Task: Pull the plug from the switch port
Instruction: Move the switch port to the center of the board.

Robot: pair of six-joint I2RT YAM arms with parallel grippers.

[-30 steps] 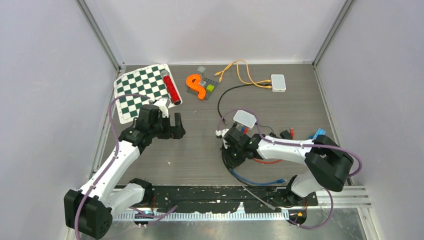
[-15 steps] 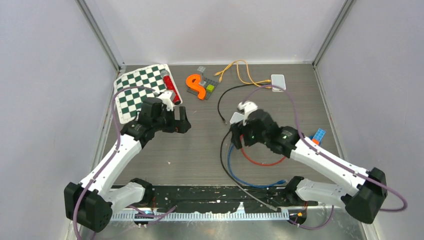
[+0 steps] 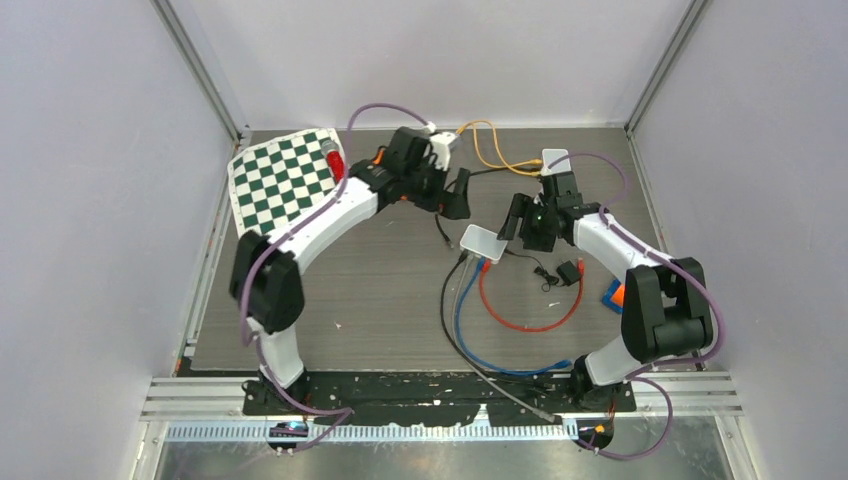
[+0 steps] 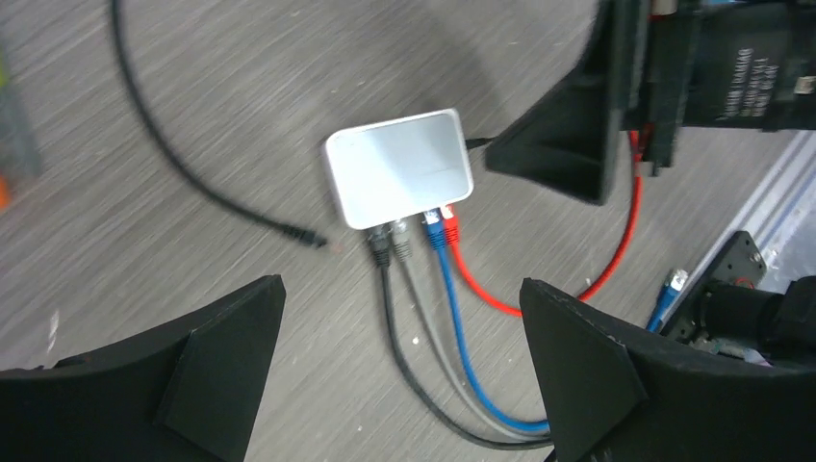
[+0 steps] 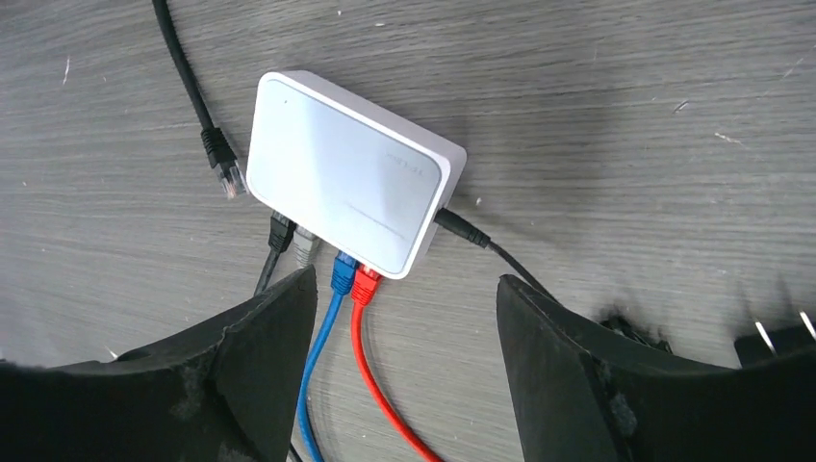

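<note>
Left gripper (image 4: pixel 399 318) and right gripper (image 5: pixel 404 308), both released and empty, flank the switch (image 5: pixel 351 197); its four plugs (image 5: pixel 343 274) face near, probably easy to reach

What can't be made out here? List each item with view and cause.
- Port openings and plug latches of the white rectangular plastic switch: all views look down on its lid.
- Printing on that lid: right wrist view, too small.
- Blue network cable: right wrist view, cut off by the bottom edge.
- Second white box at the back: top view, partly hidden by the right arm.
- Black power adapter: right wrist view, cut by the right edge.
</note>
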